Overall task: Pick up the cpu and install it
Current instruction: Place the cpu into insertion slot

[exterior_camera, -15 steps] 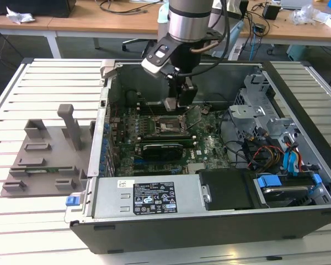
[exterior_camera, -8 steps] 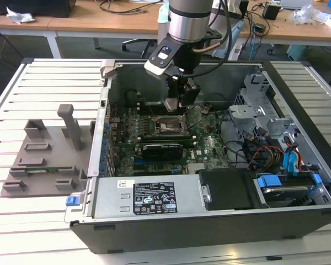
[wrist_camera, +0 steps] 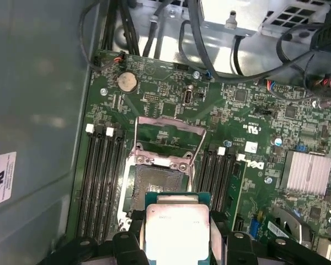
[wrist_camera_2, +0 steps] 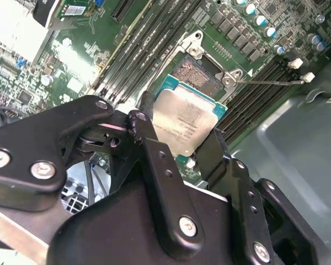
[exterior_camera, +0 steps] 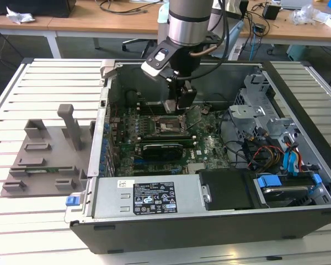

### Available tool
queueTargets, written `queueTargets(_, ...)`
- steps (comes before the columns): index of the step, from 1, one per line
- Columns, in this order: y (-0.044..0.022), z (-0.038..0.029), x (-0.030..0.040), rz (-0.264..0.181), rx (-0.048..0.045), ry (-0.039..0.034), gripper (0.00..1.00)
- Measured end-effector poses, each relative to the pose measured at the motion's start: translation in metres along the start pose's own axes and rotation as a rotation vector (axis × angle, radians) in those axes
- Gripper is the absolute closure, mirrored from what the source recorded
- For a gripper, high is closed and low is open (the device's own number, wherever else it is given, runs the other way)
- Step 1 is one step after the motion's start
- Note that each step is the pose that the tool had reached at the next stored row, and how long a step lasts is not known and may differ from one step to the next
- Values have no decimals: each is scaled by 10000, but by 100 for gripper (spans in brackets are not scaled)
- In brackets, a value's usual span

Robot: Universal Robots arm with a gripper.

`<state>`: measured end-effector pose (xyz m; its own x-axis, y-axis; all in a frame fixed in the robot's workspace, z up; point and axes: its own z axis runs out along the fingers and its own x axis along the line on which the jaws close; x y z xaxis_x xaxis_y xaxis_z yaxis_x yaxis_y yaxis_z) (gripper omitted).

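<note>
The cpu [wrist_camera_2: 185, 120], a flat square chip with a silver-grey top and a thin pale green edge, sits between the black fingers [wrist_camera_2: 148, 110] of my gripper [wrist_camera_2: 182, 126], which is shut on two opposite edges. In the first wrist view the cpu [wrist_camera: 177, 225] hangs just above the motherboard, partly overlapping the open socket [wrist_camera: 153, 185], whose metal load frame [wrist_camera: 168, 135] is flipped back. In the exterior view my gripper [exterior_camera: 175, 104] is lowered into the open computer case, directly over the socket [exterior_camera: 168, 126].
Memory slots [wrist_camera: 102, 176] flank the socket on both sides. A finned heatsink [wrist_camera: 306, 172] and a coin battery [wrist_camera: 127, 81] sit on the board. The case holds a power supply [exterior_camera: 149, 199] and a drive cage [exterior_camera: 265, 110] with cables. A grey holder tray [exterior_camera: 44, 154] lies on the slatted table.
</note>
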<state>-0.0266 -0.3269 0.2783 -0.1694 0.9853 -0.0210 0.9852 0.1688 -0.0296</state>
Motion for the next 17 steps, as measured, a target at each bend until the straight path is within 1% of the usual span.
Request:
queueTargets(7,1,34,1,4,3,-15,45)
queueTargets(17,2,60,1,4,5,-23,45)
